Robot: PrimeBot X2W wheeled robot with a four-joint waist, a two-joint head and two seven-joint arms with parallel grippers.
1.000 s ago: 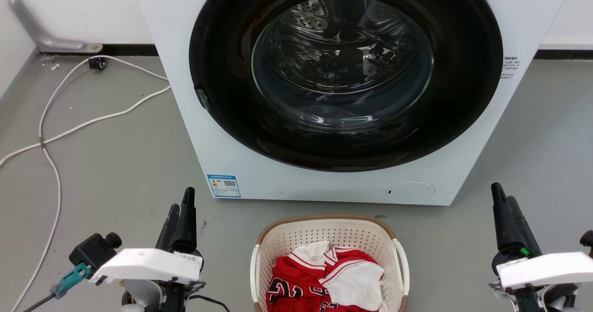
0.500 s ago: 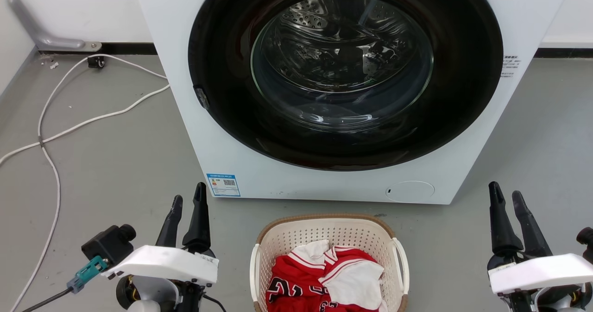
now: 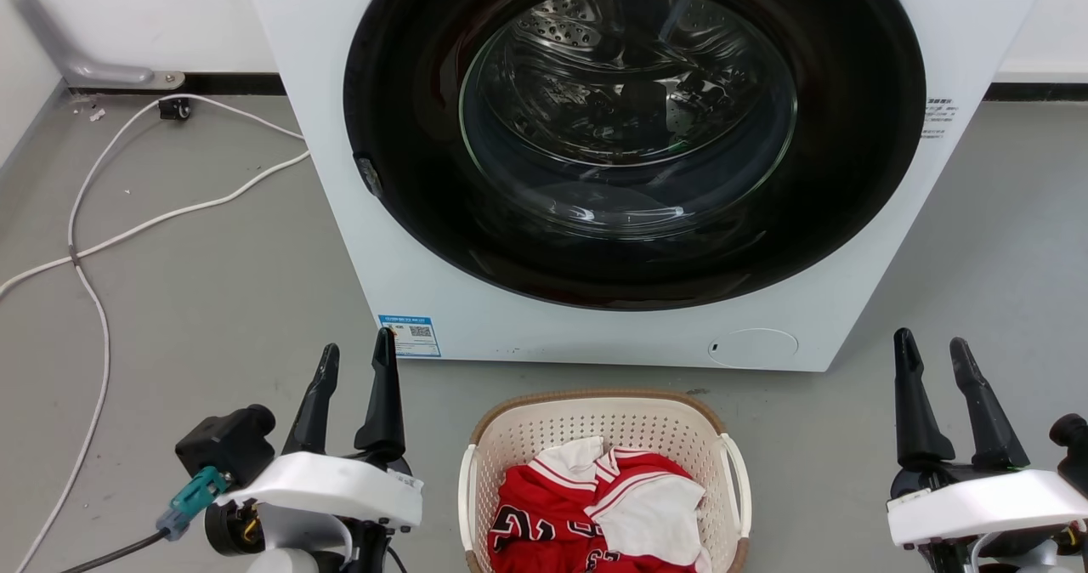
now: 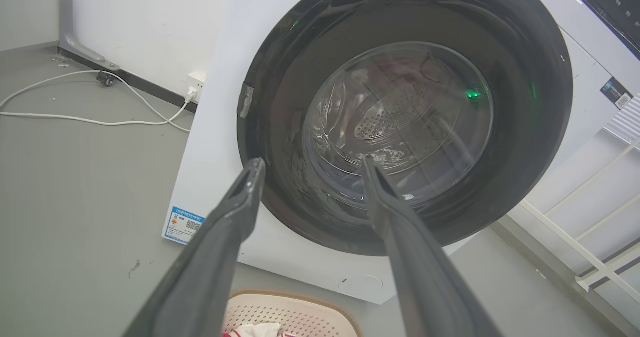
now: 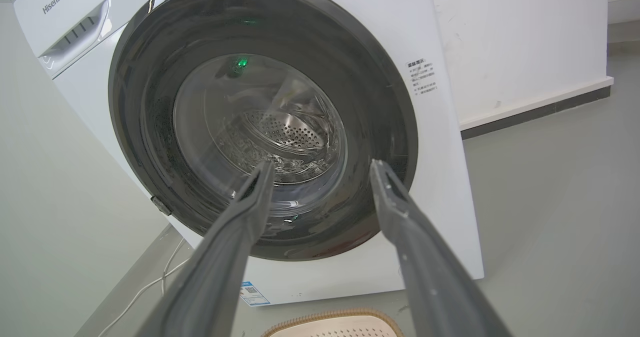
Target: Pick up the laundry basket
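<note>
One easy fail lol: uneven lift, tipping the cream-white perforated plastic laundry basket (image 3: 595,427) sitting between spread, empty jaws of left gripper (image 3: 358,342) and right gripper (image 3: 930,337).

The laundry basket (image 3: 544,433) stands on the floor (image 3: 221,318) just before the washer (image 3: 595,339), apart from its front. Clothes (image 3: 586,513) lie in the basket. The left gripper (image 3: 357,341) hangs to the basket's left and the right gripper (image 3: 930,337) well to its right, both clear of it. Cables (image 3: 75,258) lie on the floor left of the washer.
</note>
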